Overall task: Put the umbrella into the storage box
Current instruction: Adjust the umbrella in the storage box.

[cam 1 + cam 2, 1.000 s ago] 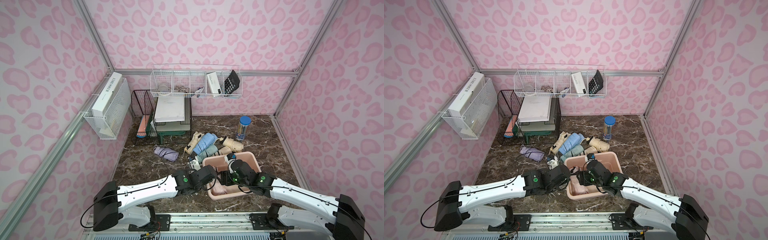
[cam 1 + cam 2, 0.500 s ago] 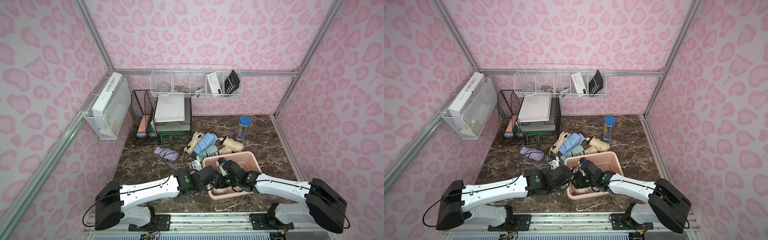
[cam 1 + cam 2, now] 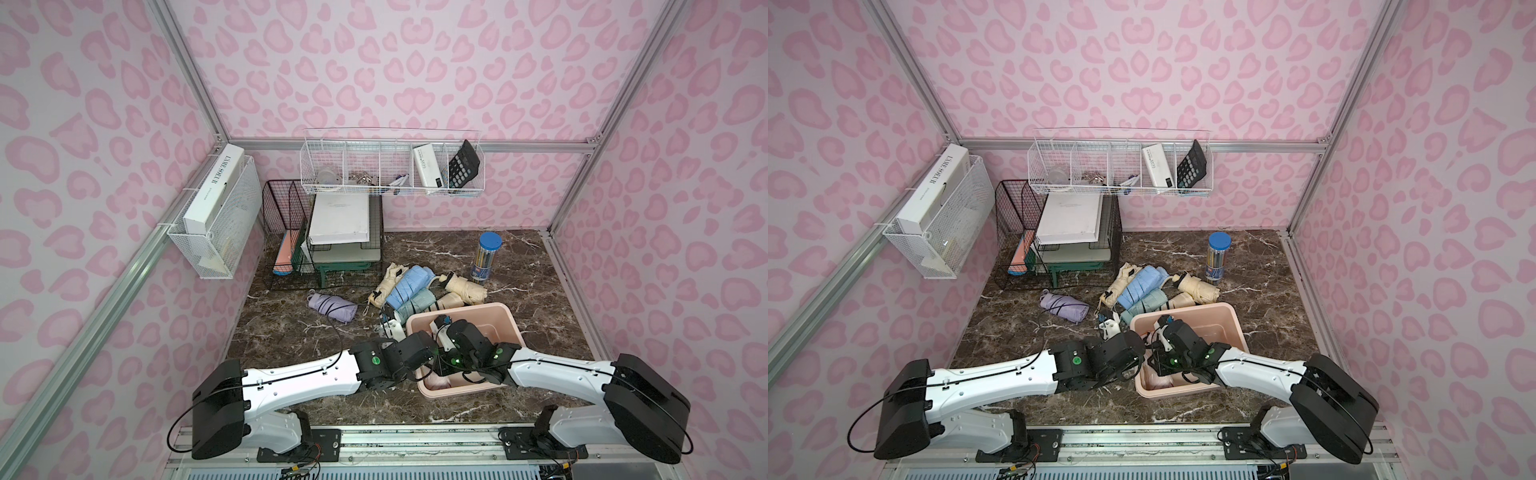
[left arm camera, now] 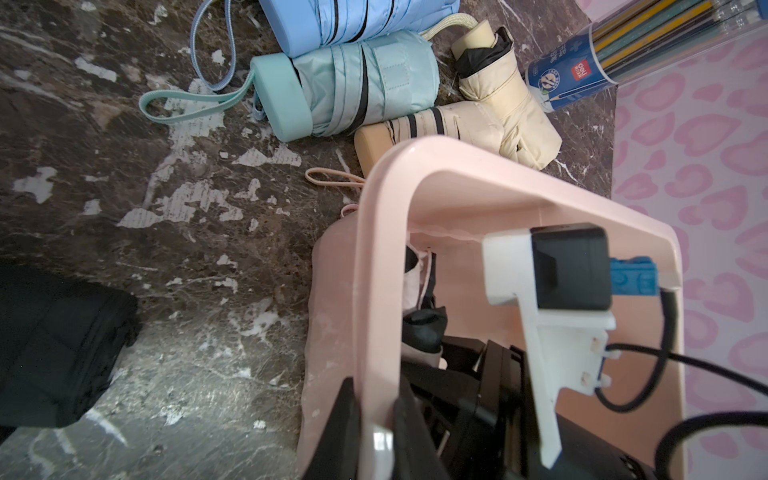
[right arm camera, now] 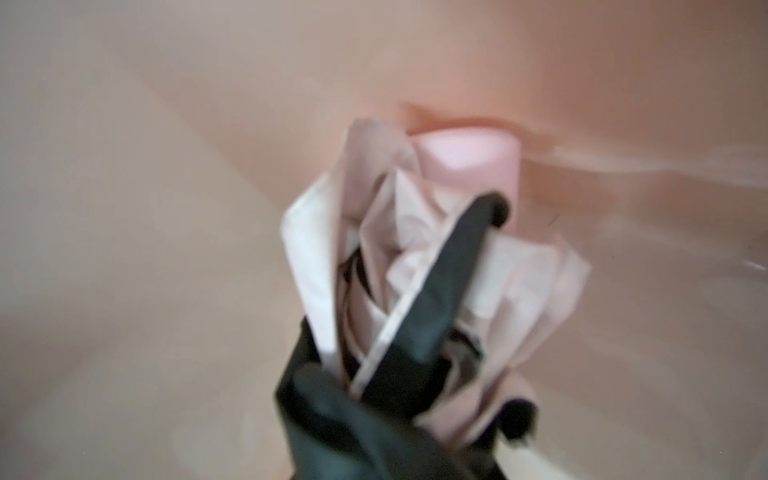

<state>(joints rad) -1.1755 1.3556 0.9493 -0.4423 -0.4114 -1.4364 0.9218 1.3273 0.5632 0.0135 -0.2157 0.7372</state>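
1. Plainly, the storage box sits on the dark marble worktop toward 5 o'clock, taking the back wall as 12 o'clock; both top views show it.
2. The left arm reaches in from 7 o'clock. The left jaws are pressed together on the box's rim at its 9 o'clock side. In the left wrist view that rim runs down between the two black fingers.
3. The pink umbrella lies inside the box, in its 7 o'clock part. A strip of it shows under the arms in both top views.
4. The right arm comes in from 5 o'clock and dips into the box. The right jaws pinch the pink umbrella's folded cloth. The right wrist view is blurred, yet one black finger lies across the folds with cloth bunched on both sides. The handle cap sits close to the box's inner surface.
5. A heap of folded umbrellas lies at the box's 11 to 12 o'clock: a blue umbrella, a mint umbrella and a cream umbrella. Another cream one lies just beside the far rim.
6. A lilac umbrella lies alone at the box's 10 o'clock, well apart.
7. A pencil tube stands upright at the box's 12 o'clock, and a black wire rack fills the worktop's 11 o'clock corner.
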